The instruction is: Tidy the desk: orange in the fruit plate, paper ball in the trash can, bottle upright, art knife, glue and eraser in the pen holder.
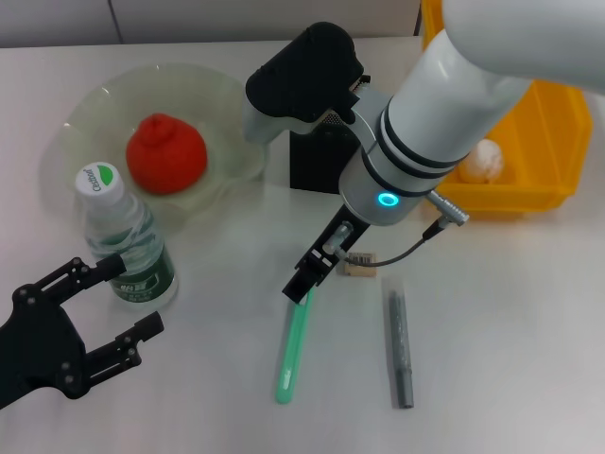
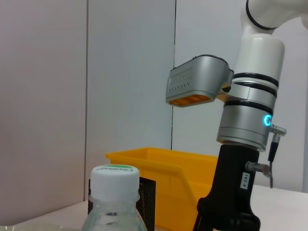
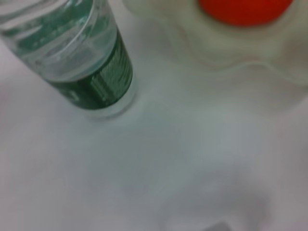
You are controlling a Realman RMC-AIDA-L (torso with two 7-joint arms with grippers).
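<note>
The orange lies in the pale green fruit plate. In front of the plate the bottle stands upright, and my left gripper is open just short of its label. My right gripper hangs low at the upper end of a green art knife that lies flat on the table. The beige eraser lies right beside it and a grey glue stick farther right. My right arm hides most of the black pen holder. The paper ball lies in the yellow trash can.
The left wrist view shows the bottle cap, the mesh pen holder, the yellow trash can and my right arm. The right wrist view shows the bottle, the plate rim and the orange.
</note>
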